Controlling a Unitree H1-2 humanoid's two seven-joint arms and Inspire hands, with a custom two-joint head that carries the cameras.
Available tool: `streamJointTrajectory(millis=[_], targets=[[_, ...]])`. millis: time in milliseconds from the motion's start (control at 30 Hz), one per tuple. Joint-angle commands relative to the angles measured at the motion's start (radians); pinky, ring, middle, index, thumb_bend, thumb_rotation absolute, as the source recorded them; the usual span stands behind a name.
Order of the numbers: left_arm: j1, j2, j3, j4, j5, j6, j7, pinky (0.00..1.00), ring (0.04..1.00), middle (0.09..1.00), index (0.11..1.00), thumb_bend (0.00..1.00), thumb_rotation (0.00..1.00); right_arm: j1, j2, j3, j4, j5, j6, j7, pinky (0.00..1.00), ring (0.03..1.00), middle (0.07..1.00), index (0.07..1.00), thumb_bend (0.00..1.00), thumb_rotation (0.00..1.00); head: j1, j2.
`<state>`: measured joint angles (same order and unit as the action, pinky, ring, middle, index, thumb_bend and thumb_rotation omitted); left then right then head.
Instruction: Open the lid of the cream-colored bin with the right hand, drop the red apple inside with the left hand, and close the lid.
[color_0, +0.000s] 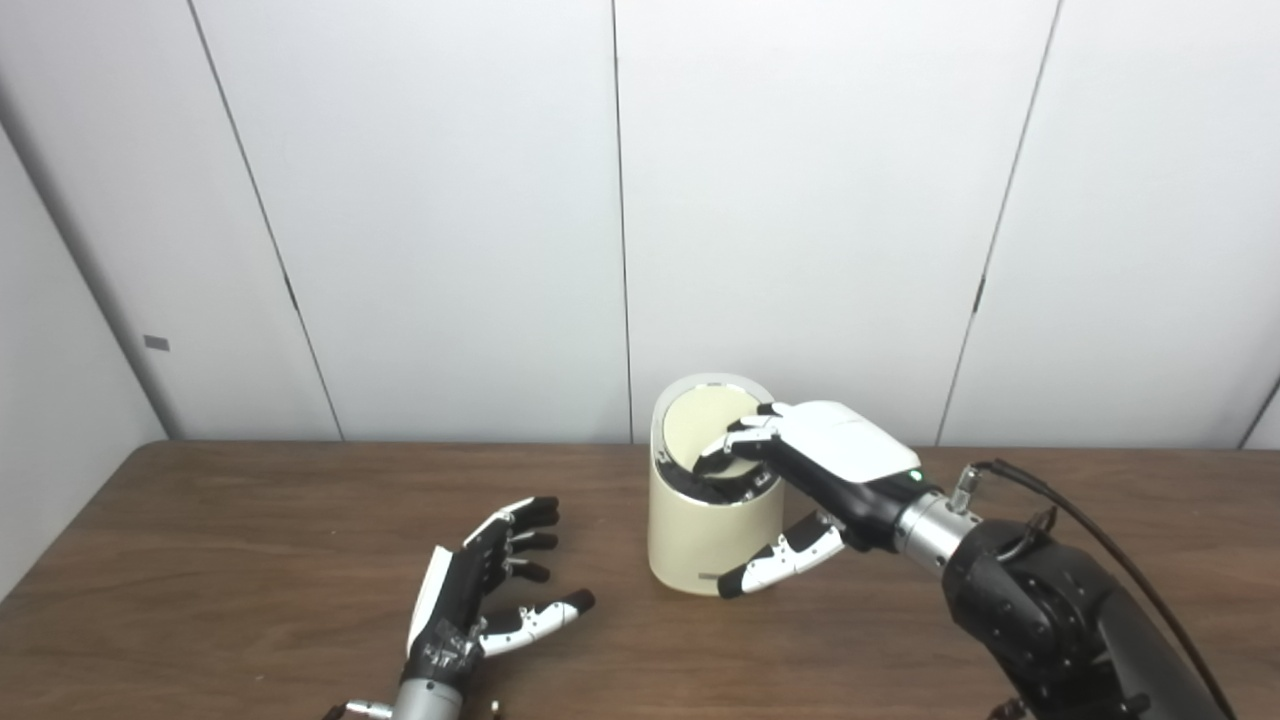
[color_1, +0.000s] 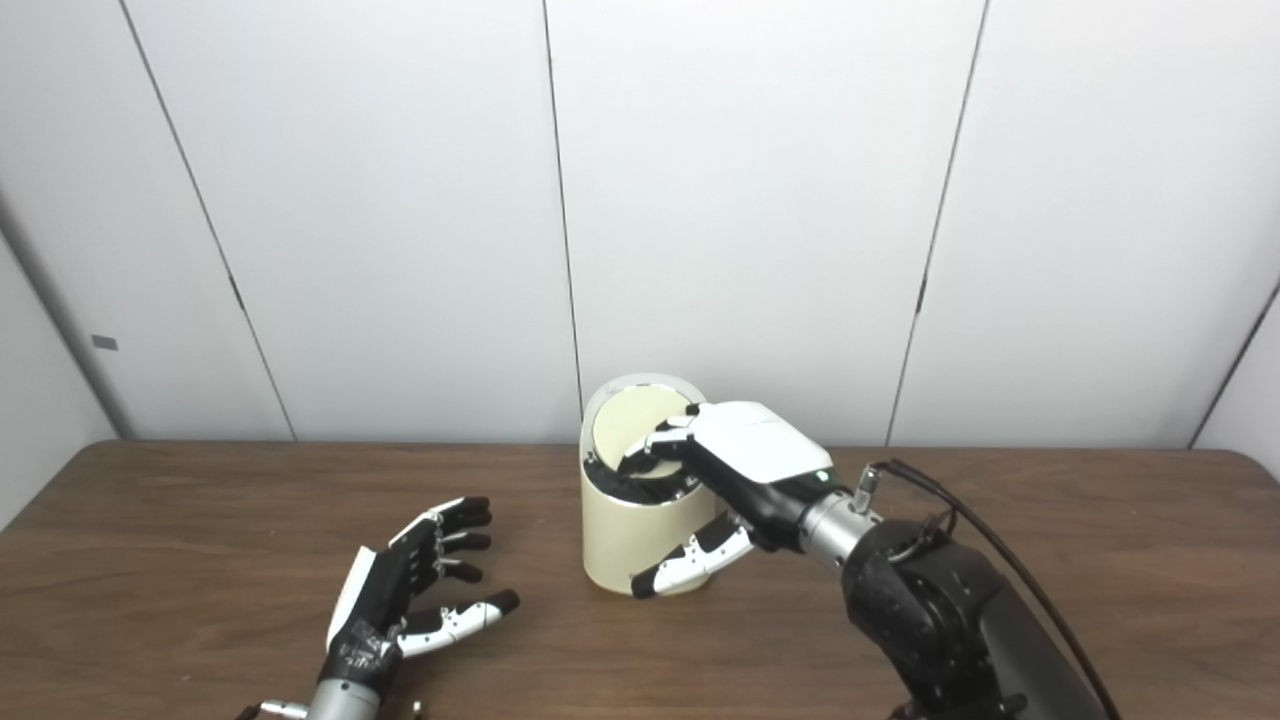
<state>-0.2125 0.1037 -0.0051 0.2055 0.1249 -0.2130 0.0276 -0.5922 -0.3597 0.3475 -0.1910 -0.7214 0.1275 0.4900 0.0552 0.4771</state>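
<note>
At worktop (color_0: 250, 520) centre, cream bin (color_0: 700, 550) has its lid (color_0: 700, 425) tipped up; right hand (color_0: 810, 470) reaches into its mouth, fingers hooked there, grasp unclear. Left hand (color_0: 480, 600), 8 o'clock, fingers released. Apple unseen, likely inside; closing remains.

I see a cream-coloured bin (color_0: 712, 535) with a silver rim; its raised lid (color_0: 703, 430) is the same cream, ringed in pale grey, and the opening under it looks black. My right hand (color_0: 815, 480) has a glossy white back, black fingers (color_0: 735, 438) with white segments, a small green light at the wrist and a silver cuff on a black arm (color_0: 1050, 620). My left hand (color_0: 470, 600) is black with white panels. The worktop (color_0: 200, 560) is dark brown wood grain. The wall panels (color_0: 420, 200) are plain white with thin dark seams.
</note>
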Motion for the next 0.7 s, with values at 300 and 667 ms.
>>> streamJointTrajectory(millis=[300,667], targets=[[0.005,-0.001,-0.003,0.033,0.001,-0.044,0.007,0.60,0.730,0.775,0.790,0.71,0.00,-0.042,-0.005,-0.060,-0.056,0.000,0.033,0.000,0.88,0.885,0.739,0.739,0.68,0.47,0.002,0.000],[0.005,0.001,-0.003,0.033,0.001,-0.049,0.006,0.59,0.720,0.775,0.789,0.71,0.00,-0.032,0.003,-0.077,-0.045,0.007,0.017,-0.035,0.79,0.867,0.735,0.746,0.67,0.46,-0.001,0.001]])
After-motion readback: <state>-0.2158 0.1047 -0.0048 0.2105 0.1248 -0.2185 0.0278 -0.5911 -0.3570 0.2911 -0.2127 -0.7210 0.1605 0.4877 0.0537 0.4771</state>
